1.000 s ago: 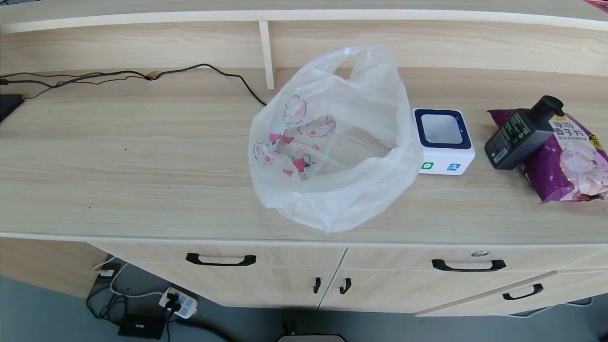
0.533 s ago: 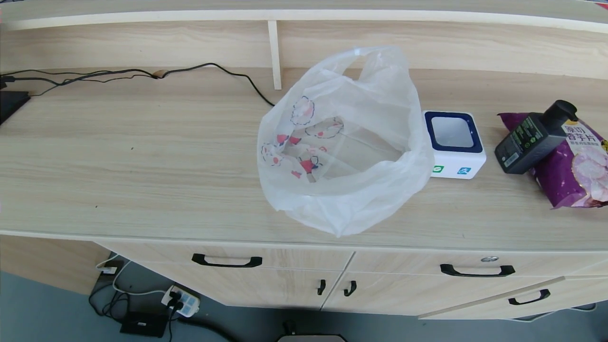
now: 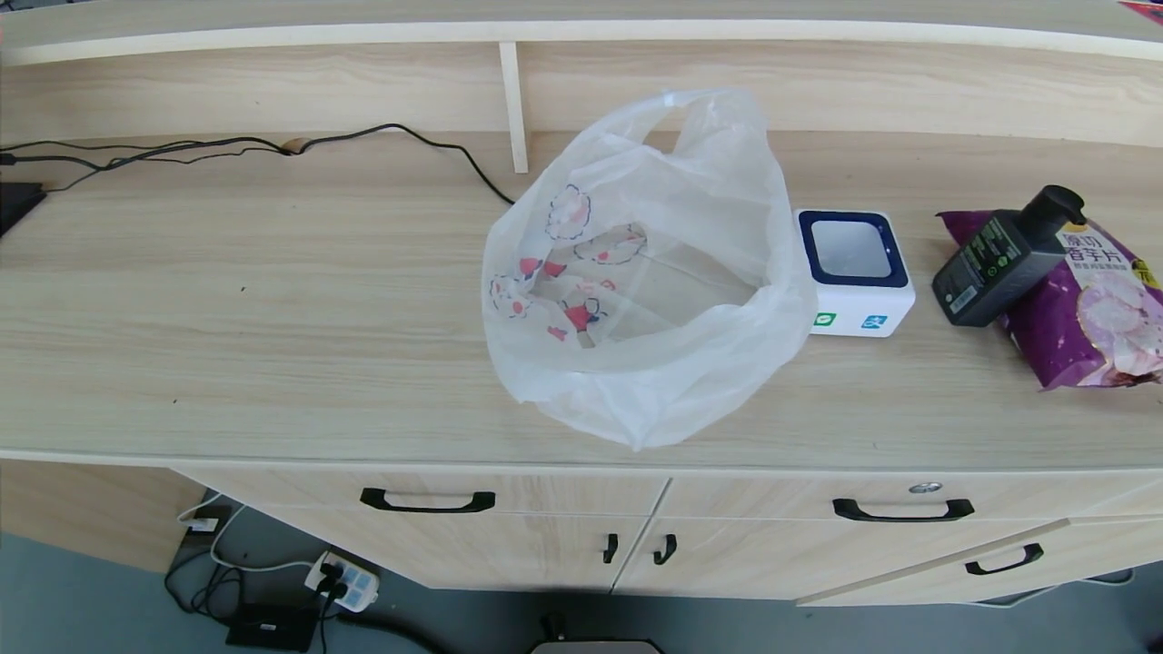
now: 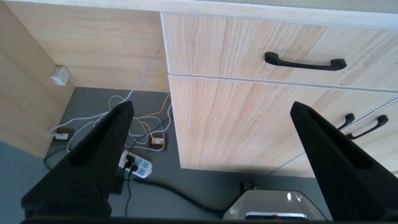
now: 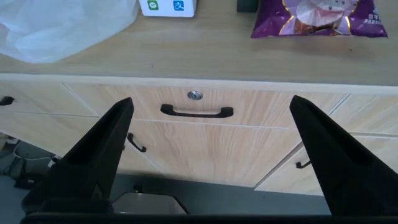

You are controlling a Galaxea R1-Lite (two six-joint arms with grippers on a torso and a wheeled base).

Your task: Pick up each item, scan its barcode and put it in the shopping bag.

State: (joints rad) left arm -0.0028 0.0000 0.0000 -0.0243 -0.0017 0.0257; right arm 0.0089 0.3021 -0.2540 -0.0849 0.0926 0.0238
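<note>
Over the last second my head view swung to one side and back, so the whole scene slid. The things themselves had not moved, and I judged the task not yet begun. The scanner (image 3: 854,272) sat on the counter (image 3: 273,318) with the bag (image 3: 654,391) touching its left side, mouth open and nothing in it that I could see. Near the scanner's right, the bottle (image 3: 995,263) lay tilted across the chips (image 3: 1099,318), both unscanned. The right gripper (image 5: 210,99) hung below the scanner, facing the drawers (image 5: 196,134) with its jaws spread wide and nothing between them. The left gripper (image 4: 210,104) hung lower and well left of the scanner, jaws also spread. I reckoned the bottle, lying on top, should go first.
</note>
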